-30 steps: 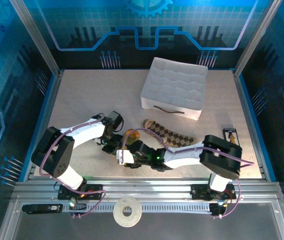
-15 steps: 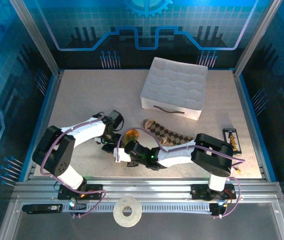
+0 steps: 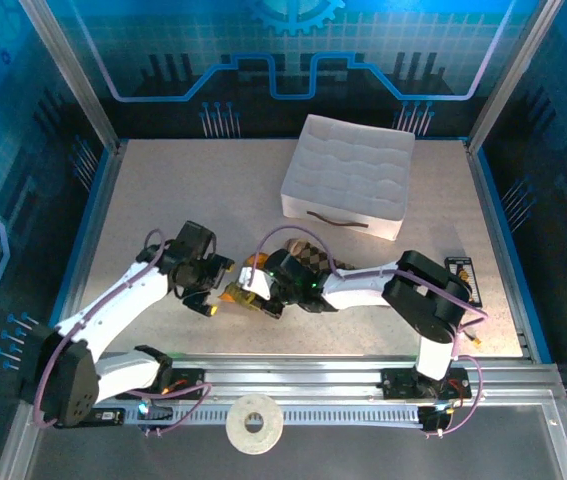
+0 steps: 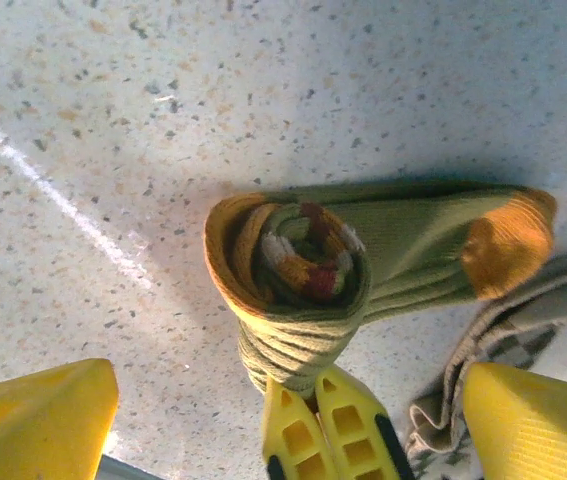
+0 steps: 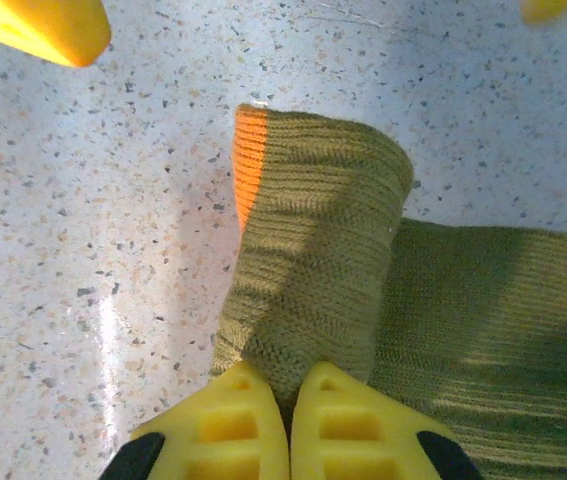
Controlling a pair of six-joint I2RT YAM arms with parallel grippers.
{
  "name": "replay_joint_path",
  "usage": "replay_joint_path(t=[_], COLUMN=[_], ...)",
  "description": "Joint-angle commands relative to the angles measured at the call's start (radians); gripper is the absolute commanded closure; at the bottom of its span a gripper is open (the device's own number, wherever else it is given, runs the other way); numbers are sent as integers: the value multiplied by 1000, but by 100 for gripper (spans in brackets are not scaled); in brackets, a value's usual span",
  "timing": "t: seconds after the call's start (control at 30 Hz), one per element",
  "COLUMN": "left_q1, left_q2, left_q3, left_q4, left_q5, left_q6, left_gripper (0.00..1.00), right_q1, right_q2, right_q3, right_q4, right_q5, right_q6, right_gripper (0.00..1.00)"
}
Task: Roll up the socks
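Olive green sock sits partway rolled on the table. The left gripper has just let go and backed off to its 9 o'clock, jaws spread, while the right gripper now pinches the roll, so the hand-off looks done. The brown checked sock lies unrolled, touching it at 2 o'clock; the white quilted box is further out at 1 to 2, contents hidden.

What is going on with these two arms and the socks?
The right gripper is shut on the rolled end of the olive green sock. The left gripper stands open beside the roll, holding nothing. The checked sock lies unrolled next to it.
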Motion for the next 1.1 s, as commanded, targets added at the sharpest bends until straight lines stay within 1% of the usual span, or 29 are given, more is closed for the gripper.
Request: replay_joint_path(t=[0.0,0.07,0.17,0.27,0.47,0.6,0.67,0.77,0.83,0.9,0.93,1.0,1.07], left_q1=[4,-7,-25,-49,-93,-110,-112,-112,-114,-119,-121,-125,-131], left_q2=[-56,-73,-68,-48,37,99,126,184,234,277,295,316,320], left_q3=[-89,-125,-146,-163,-171,-170,-185,-194,-188,-182,-182,-175,-166], left_q4=[140,206,244,289,362,362,367,365,347,296,274,213,155], left_q5=[9,23,28,27,14,2,-9,-29,-35,-42,-40,-33,-30], left_q6=[36,41,52,45,42,41,34,28,25,7,0,-18,-24], left_gripper=[15,23,28,28,28,31,36,49,53,63,69,81,89], right_q1=[-66,-99,-131,-151,-165,-173,-176,-177,-177,-176,-172,-162,-141], right_q2=[90,113,149,172,219,239,249,251,248,236,229,217,184], right_q3=[-29,12,58,98,166,190,201,200,197,191,189,196,193], right_q4=[-213,-236,-294,-336,-413,-435,-443,-433,-422,-408,-406,-423,-423], right_q5=[-132,-174,-225,-260,-281,-288,-296,-301,-307,-303,-294,-266,-238], right_q6=[75,93,101,102,110,126,132,139,139,136,130,97,50], right_gripper=[100,100,100,100,100,100,100,100,100,100,99,92,85])
